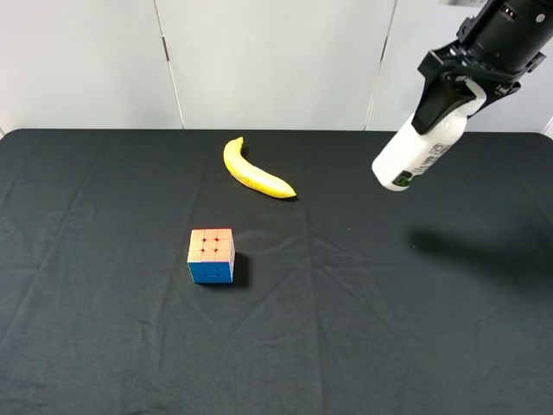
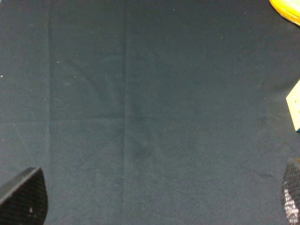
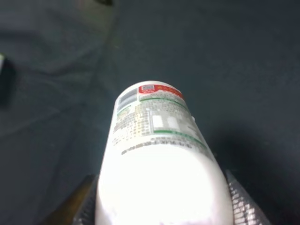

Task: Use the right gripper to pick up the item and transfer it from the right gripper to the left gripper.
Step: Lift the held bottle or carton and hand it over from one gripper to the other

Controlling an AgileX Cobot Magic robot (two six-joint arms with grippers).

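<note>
The white bottle (image 1: pixel 416 156) with green and black label print hangs tilted in the air at the upper right, well above the black table. My right gripper (image 1: pixel 449 91) is shut on its upper end. In the right wrist view the bottle (image 3: pixel 157 154) fills the middle, its base pointing away, with a finger (image 3: pixel 241 204) on each side. My left gripper (image 2: pixel 154 201) is open and empty over bare black cloth; only its two fingertips (image 2: pixel 26 197) show at the lower corners. The left arm is out of the exterior view.
A yellow banana (image 1: pixel 253 172) lies at the back middle of the table. A multicoloured puzzle cube (image 1: pixel 212 256) stands left of centre. Both show at the edge of the left wrist view, the banana (image 2: pixel 287 9) and the cube (image 2: pixel 295 104). The black cloth (image 1: pixel 363 328) covers the table.
</note>
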